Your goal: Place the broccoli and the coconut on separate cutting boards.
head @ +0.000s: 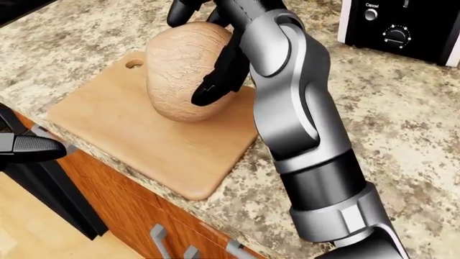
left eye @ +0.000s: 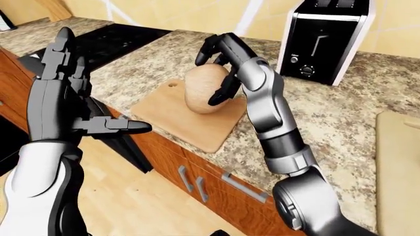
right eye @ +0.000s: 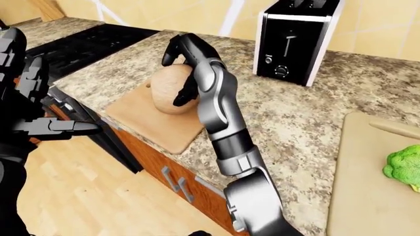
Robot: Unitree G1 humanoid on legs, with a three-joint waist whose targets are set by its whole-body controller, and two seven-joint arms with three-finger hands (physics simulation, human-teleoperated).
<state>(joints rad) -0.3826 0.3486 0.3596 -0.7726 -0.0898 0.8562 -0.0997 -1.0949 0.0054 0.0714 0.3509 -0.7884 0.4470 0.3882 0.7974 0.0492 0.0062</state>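
Observation:
The brown coconut (head: pixel 172 81) sits on a wooden cutting board (head: pixel 115 129) at the counter's edge, on the left of the head view. My right hand (head: pixel 192 54) is shut on the coconut, with fingers arched over its top and the thumb against its right side. My left hand (left eye: pixel 92 93) is open and empty, raised at the left over the floor, off the counter. The green broccoli (right eye: pixel 403 167) lies on a pale second cutting board (right eye: pixel 354 196) at the far right of the right-eye view.
A black and white toaster (right eye: pixel 299 39) stands on the speckled counter (head: pixel 403 124) beyond the boards. A black stove (left eye: pixel 112 42) lies to the left of the wooden board. Wooden drawers with metal handles (left eye: pixel 197 182) run below the counter edge.

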